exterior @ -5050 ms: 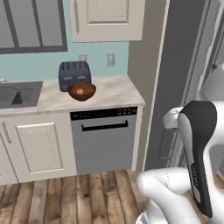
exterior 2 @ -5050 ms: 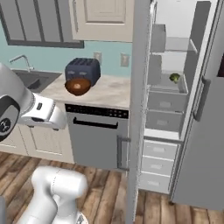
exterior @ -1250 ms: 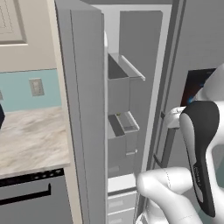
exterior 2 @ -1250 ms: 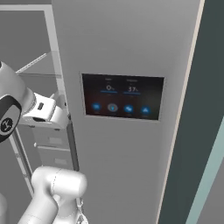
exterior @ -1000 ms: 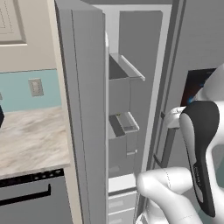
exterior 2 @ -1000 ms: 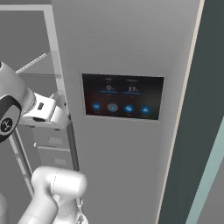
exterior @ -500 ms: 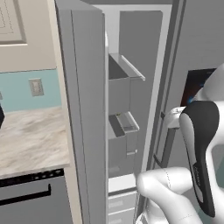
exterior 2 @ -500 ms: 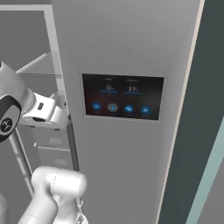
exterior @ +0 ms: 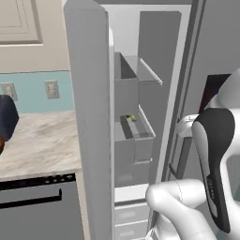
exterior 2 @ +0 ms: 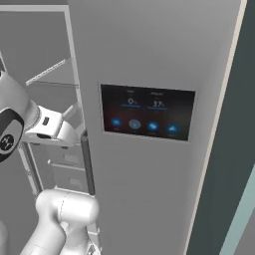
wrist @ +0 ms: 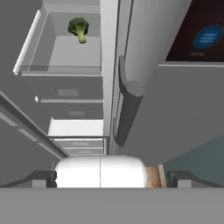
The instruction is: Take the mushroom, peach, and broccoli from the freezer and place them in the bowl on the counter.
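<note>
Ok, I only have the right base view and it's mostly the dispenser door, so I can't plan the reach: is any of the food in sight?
Observer: Yes. In the hand view the broccoli lies in a grey, see-through bin inside the freezer.
Operator: Is the freezer door out of the way?
Observer: In the left base view the door stands swung open, with its edge toward the camera.
Operator: And the claw?
Observer: The claw is open and empty, well short of the broccoli.
</note>
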